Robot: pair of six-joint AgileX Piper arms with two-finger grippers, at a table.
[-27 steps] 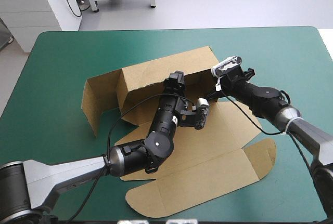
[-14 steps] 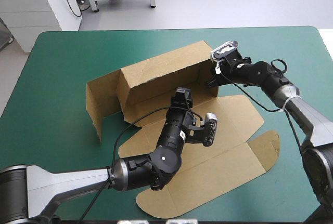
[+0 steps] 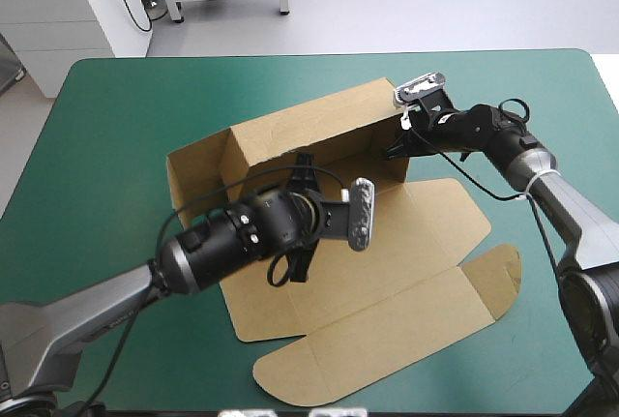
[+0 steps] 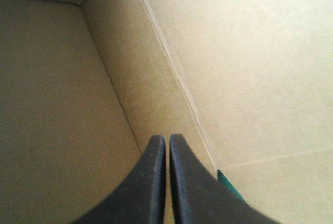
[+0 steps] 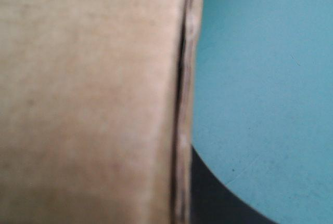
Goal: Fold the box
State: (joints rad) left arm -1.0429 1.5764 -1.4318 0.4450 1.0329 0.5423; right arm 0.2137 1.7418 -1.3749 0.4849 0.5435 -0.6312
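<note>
Box (image 3: 387, 243) mid-frame on counter (image 3: 116, 107), back wall up | right tool (image 3: 396, 148) pinches that wall's right end | left tool (image 4: 166, 140), pressed together, is in the air above the box | best: move left tool to the box's left side, pinch held firm

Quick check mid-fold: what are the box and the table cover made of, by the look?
The box: brown board, matte, likely cardboard; pale crease lines and a thick, raw cut edge in the right wrist view. The table cover: teal-green, smooth, dull, faint scuffs; rubbery mat or cloth, cannot tell.
</note>
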